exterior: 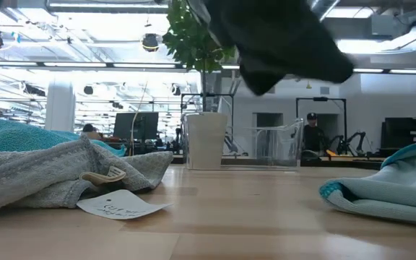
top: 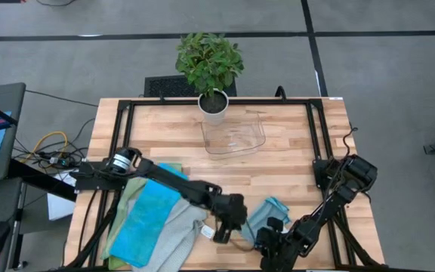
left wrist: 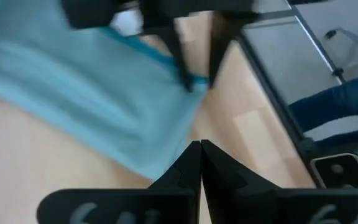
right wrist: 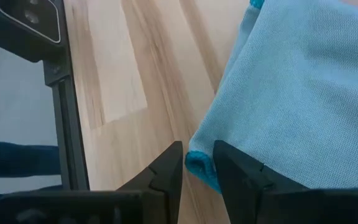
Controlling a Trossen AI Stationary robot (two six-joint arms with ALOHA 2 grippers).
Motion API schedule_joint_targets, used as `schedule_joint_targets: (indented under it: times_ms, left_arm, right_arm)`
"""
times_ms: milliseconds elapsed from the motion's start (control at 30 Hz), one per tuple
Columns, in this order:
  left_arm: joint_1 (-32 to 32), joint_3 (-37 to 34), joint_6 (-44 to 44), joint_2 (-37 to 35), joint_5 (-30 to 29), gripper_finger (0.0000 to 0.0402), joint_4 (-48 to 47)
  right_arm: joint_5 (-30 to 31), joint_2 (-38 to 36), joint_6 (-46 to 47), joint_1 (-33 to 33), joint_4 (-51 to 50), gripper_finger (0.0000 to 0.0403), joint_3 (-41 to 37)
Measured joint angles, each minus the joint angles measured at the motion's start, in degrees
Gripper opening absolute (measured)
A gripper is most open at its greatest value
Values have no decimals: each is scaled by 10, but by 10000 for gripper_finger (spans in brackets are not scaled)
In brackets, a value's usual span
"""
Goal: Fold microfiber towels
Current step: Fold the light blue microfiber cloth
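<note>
Right hand (right wrist: 197, 163) is part open around the teal-edged corner of the towel (right wrist: 297, 81) at the tabletop's (top: 293, 162) near edge. Left hand (left wrist: 201, 163) hovers beside it, fingers together. Towel's light and floppy, so grab corners.

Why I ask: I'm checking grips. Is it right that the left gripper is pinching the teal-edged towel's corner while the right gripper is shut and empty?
No. The right gripper is part open around the teal-edged towel corner, per the right wrist view; the left gripper is shut and empty.
</note>
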Motion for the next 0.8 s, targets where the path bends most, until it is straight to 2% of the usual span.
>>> schedule_joint_targets:
  times_ms: [100,200,300,400,533,667,800]
  left_arm:
    - [-24,0,24,0,-31,6,4]
    - [-34,-1,24,6,-30,26,1]
    - [-28,0,13,6,-11,63,14]
    - [-20,0,-1,6,-38,107,32]
    - [-10,0,-18,6,-60,149,83]
    - [-4,0,-7,6,-50,159,103]
    - [11,0,-25,6,10,156,107]
  right_arm:
    - [-1,-4,3,1,4,121,-1]
    - [-18,-26,1,2,-13,127,-3]
    - [-10,-61,4,3,-42,142,-3]
    - [-7,-87,15,1,-85,160,-3]
    - [11,-115,13,8,-87,173,-2]
    - [-59,-110,-40,6,-99,168,-2]
    - [-98,-98,-86,-5,-118,166,11]
